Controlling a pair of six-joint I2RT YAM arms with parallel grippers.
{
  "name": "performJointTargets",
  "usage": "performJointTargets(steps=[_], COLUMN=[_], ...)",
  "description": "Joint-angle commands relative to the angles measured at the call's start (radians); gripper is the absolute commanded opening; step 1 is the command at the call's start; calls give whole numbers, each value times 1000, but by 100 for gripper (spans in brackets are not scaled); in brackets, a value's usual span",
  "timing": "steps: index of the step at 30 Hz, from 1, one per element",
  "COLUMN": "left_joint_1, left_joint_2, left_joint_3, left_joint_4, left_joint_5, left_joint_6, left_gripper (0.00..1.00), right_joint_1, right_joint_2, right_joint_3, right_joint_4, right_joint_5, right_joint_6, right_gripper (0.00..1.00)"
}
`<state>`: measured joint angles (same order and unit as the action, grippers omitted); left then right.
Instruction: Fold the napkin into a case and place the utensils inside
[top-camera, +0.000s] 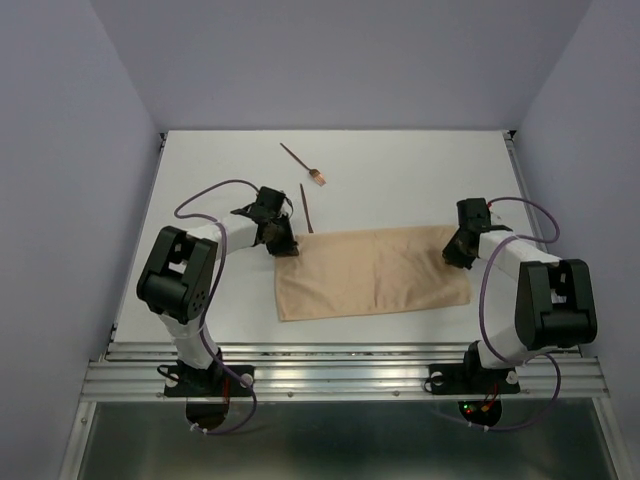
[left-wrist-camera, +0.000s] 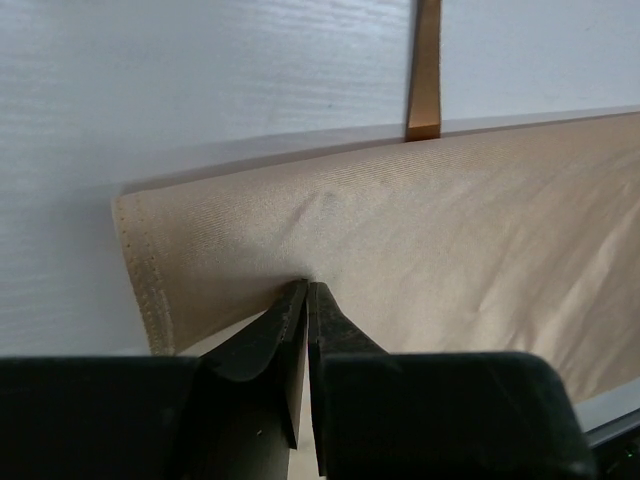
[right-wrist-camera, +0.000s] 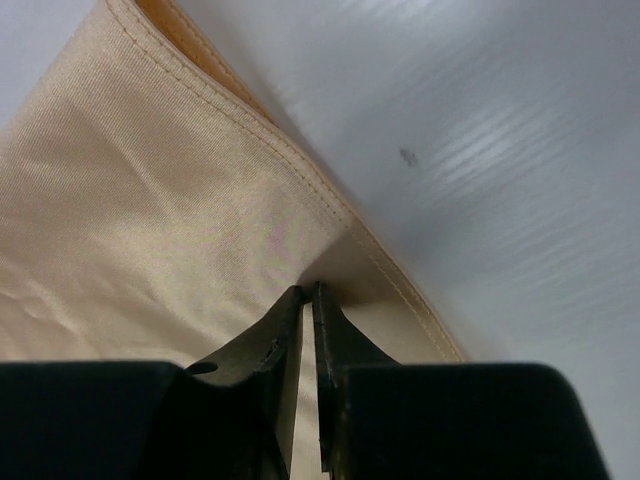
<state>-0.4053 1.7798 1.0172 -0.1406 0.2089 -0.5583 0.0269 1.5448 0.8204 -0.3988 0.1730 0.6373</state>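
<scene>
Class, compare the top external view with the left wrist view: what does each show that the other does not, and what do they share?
Only top external: the fork, the right gripper at the right end of the napkin, and the napkin's whole outline.
Only left wrist: the stitched hem, and a close look at the left gripper shut on the napkin.
Both: the napkin, the left gripper, the plain stick reaching the napkin's far edge, and the table.

The napkin (top-camera: 375, 272) lies on table (top-camera: 400, 170), left gripper (top-camera: 283, 243) at its far-left corner, right gripper (top-camera: 455, 252) at far-right. Behind it, plain utensil (top-camera: 306, 208) meets the far edge; forked utensil (top-camera: 303, 164) farther back.
</scene>
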Motion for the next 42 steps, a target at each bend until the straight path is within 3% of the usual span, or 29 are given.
performJointTargets(steps=[1, 6, 8, 12, 17, 22, 28, 35, 42], left_joint_1=[14, 14, 16, 16, 3, -23, -41, -44, -40], left_joint_2=[-71, -108, -83, 80, 272, 401, 455, 487, 517], left_joint_3=[-55, 99, 239, 478, 750, 850, 845, 813, 813], left_joint_4=[-126, -209, -234, -302, -372, -413, -418, -432, -465], left_joint_5=[-60, -88, -108, -157, -166, -187, -253, -319, -402], left_joint_6=[34, 81, 98, 126, 135, 141, 129, 115, 109], left_gripper=[18, 25, 29, 35, 64, 70, 64, 39, 21], right_joint_1=[33, 33, 33, 33, 33, 33, 33, 33, 33], right_joint_2=[-58, -127, -123, -95, -80, -97, -114, -150, -186], right_joint_3=[-102, -48, 26, 123, 157, 151, 143, 132, 99], right_joint_4=[-49, -89, -113, -133, -137, -143, -160, -172, -173], right_joint_5=[-96, -34, -6, 13, -7, -18, -9, -6, -10], right_joint_6=[58, 36, 18, -7, -10, -8, -7, -5, 5], right_gripper=[15, 19, 20, 25, 29, 32, 32, 33, 33])
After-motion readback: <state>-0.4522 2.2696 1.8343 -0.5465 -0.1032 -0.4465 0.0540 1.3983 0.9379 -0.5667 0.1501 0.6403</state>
